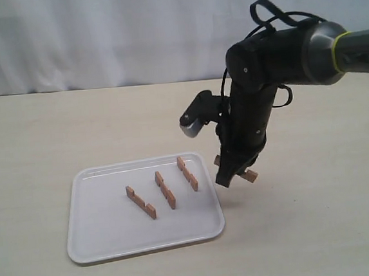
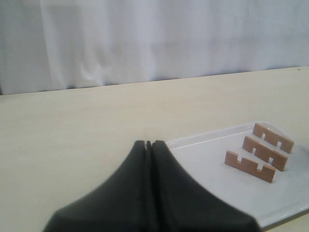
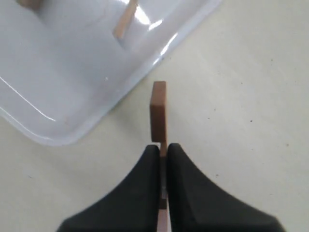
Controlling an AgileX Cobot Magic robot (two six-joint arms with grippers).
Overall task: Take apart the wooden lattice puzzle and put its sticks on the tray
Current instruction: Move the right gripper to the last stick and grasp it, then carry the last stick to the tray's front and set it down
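Three sticks (image 1: 165, 189) lie side by side, not touching, on the tray (image 1: 101, 223), which rests on the counter (image 1: 36, 138). One more stick (image 3: 159, 111) is pinched between the right fingers (image 3: 142, 188) just off the tray's right edge, over bare counter. Its gripped middle is hidden between them, and the exterior view shows only stubs. The left fingers (image 2: 125, 193) are pressed together on nothing and lie outside the exterior view. Their camera cuts off part of the tray.
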